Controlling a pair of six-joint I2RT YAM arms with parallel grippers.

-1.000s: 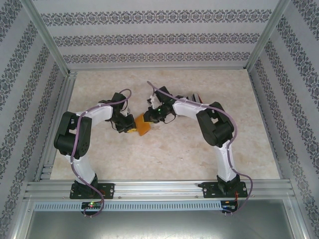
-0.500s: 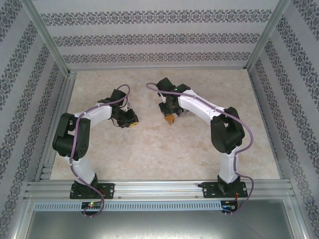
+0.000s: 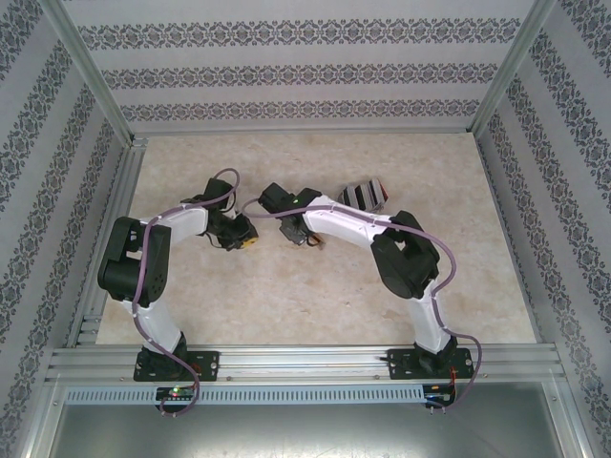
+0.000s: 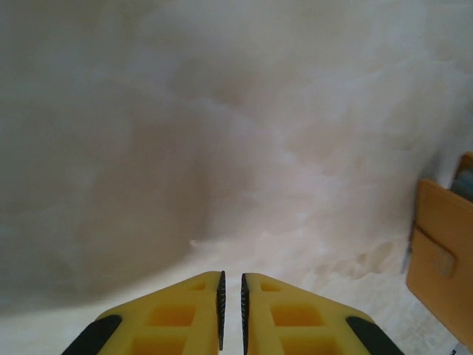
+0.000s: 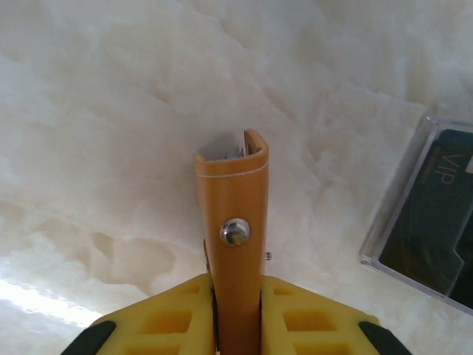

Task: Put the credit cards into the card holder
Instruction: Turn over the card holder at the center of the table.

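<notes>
Within the tight grip of my right end effector (image 5: pixel 236 287) stands the orange leather-like folding card holder (image 5: pixel 230 214), while the fanned grey striped credit cards (image 3: pixel 363 194) lie seemingly near on its right, farther from my closed, empty left end effector (image 4: pixel 230 285).

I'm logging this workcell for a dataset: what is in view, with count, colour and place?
card holder: one, orange with a silver snap, clamped in the right hand.
credit cards: one fanned stack, silver-grey and dark, on the table's far right half.
VIP card: one, dark, in a clear sleeve, on the table right of the holder; perhaps part of that stack.
table: one, pale marbled.
walls: patterned, on three sides.
left hand: yellow fingers, shut, empty.
right hand: yellow fingers, shut on the holder.
</notes>
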